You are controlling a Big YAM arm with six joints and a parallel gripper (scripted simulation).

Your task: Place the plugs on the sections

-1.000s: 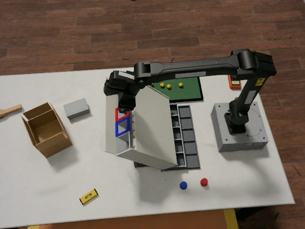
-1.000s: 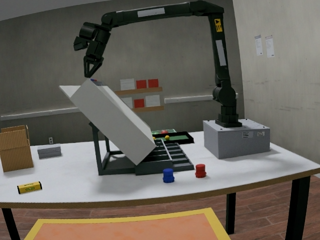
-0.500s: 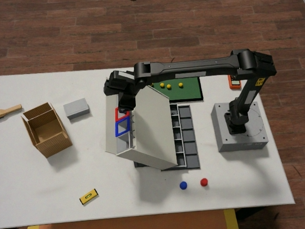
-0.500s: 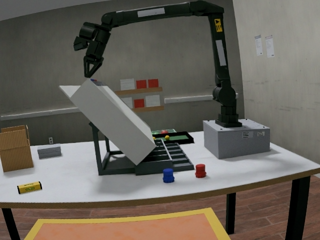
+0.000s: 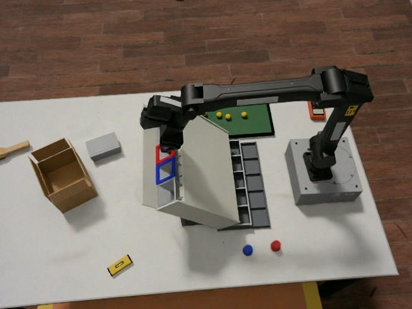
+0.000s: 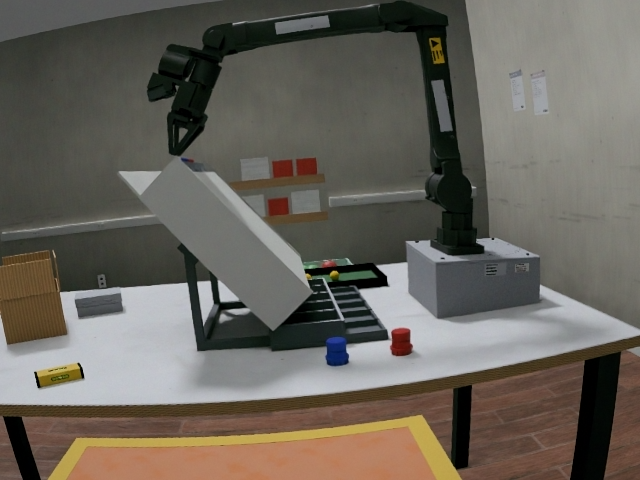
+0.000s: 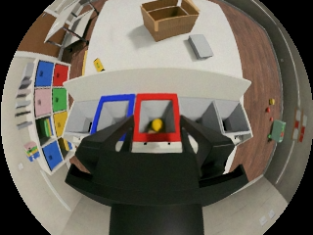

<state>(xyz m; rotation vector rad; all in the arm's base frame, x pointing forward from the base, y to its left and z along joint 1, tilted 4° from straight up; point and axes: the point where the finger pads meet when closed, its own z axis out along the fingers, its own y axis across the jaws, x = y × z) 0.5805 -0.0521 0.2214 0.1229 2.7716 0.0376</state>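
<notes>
My gripper (image 6: 180, 146) is open and empty, just above the red-banded funnel (image 5: 164, 155) at the top of the tilted white cover (image 5: 206, 172). In the wrist view a yellow marble (image 7: 156, 124) lies in the red-banded funnel (image 7: 156, 119), below and apart from my fingers. The blue-banded funnel (image 5: 165, 172) is next to it. The red plug (image 5: 275, 245) and the blue plug (image 5: 247, 250) stand on the table in front of the row of grey sections (image 5: 254, 184). At least four yellow marbles (image 5: 228, 116) lie in the green tray (image 5: 249, 121).
A cardboard box (image 5: 61, 174) and a grey block (image 5: 103, 145) stand left of the cover. A yellow level (image 5: 120, 264) lies near the front edge. An orange device (image 5: 316, 111) is behind the robot base (image 5: 324, 171). A wooden piece (image 5: 13, 147) lies at the left edge.
</notes>
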